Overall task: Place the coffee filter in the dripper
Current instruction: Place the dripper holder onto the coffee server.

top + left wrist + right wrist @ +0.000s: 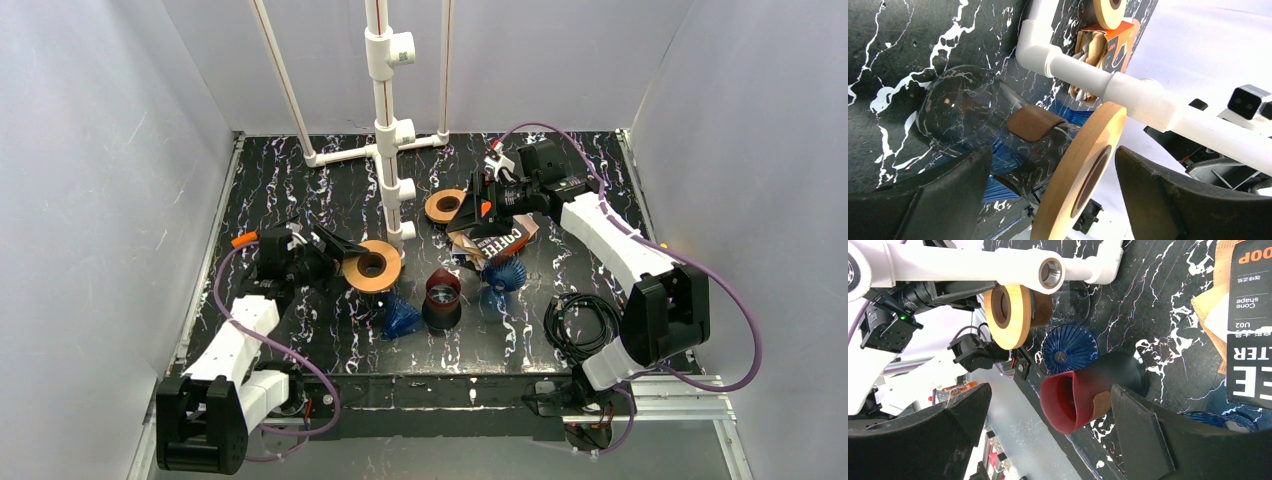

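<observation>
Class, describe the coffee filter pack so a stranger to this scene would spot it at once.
Find the white pipe stand on the black marbled table. Just right of its foot, past a wooden ring, sits the coffee filter pack. It alone is flat and printed, orange and black around tan paper; its neighbours are round.

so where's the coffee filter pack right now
The coffee filter pack lies right of centre in the top view, by the right hand, between a wooden ring behind it and a blue dripper in front.

A white pipe stand (384, 100) rises from the marbled table (290, 180) (black cable (578, 303) coiled front-right).
</observation>
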Controlling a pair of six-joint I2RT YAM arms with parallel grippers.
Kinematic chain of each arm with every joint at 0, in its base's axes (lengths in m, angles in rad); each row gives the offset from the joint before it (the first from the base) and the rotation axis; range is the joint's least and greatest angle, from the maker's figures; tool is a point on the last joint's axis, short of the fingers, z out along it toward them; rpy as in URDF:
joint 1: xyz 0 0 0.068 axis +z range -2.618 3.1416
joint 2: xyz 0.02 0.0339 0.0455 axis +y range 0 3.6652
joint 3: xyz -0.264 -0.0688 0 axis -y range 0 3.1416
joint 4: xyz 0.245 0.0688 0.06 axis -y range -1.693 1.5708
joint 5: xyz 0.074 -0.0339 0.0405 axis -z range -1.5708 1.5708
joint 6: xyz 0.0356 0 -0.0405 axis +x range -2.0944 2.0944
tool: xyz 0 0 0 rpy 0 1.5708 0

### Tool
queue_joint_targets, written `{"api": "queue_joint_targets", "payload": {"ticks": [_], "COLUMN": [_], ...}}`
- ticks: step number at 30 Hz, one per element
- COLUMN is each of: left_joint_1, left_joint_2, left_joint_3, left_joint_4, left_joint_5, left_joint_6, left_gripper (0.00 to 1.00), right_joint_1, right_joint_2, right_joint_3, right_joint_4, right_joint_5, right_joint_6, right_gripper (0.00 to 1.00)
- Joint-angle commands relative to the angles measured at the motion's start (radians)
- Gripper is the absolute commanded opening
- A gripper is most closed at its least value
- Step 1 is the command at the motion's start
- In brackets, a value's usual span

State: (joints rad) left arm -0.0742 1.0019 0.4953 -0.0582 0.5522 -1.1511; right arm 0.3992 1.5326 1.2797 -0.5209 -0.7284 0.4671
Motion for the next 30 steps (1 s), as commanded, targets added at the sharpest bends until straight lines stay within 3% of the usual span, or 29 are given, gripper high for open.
{"api": "queue_joint_targets", "payload": {"ticks": [1,11,21,30], "left_joint_1": [-0.003,-0.002,-0.001,-0.001], "left_joint_2": [-0.026,-0.15,-0.331,-0.48], "left_joint_3": [0.073,0.245,0.337,0.471], "left_joint_4": [-0.105,-0.497,-0.806,-1.028], "left_joint_5": [-0.012,-0.118,-0.176,-0.277], "left_joint_6": [0.121,0.422,0.445,0.409], "left_gripper": [0.91,0.97,0.98,0.98], "right_joint_1": [-0.003,-0.003,-0.003,-0.008], "right_joint_2": [0.0,0.017,-0.032,-0.121], "right_joint_3": [0.027,0.055,0.043,0.117], "right_joint_4": [0.03,-0.01,-0.117,-0.456], "right_joint_5": [-0.005,0.024,0.126,0.43], "right_joint_6": [-0.011,-0.038,0.001,-0.039], "right_gripper": [0.98,0.98,0.98,0.98]}}
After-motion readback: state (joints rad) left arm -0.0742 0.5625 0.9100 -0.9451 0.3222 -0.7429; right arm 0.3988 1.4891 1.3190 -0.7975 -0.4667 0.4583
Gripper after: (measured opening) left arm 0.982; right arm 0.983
